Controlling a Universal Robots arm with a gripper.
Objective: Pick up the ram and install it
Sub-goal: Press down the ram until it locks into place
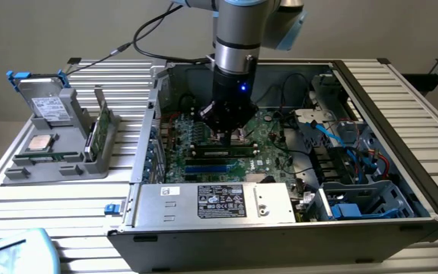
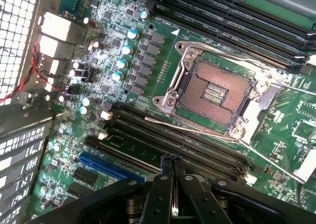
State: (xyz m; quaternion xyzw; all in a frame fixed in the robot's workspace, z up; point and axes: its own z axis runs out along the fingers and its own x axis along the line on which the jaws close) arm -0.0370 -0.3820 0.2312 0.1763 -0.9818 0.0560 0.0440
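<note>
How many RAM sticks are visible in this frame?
2. One ram stick stands on edge in the grey holder on the exterior view's left; a second ram stick sits in a motherboard slot under the gripper. The arm may hide more.

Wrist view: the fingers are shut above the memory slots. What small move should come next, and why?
Probably a short push straight down: the gripper is shut and empty, just above the ram set on the board beside the empty processor socket; whether it is seated cannot be told.
</note>
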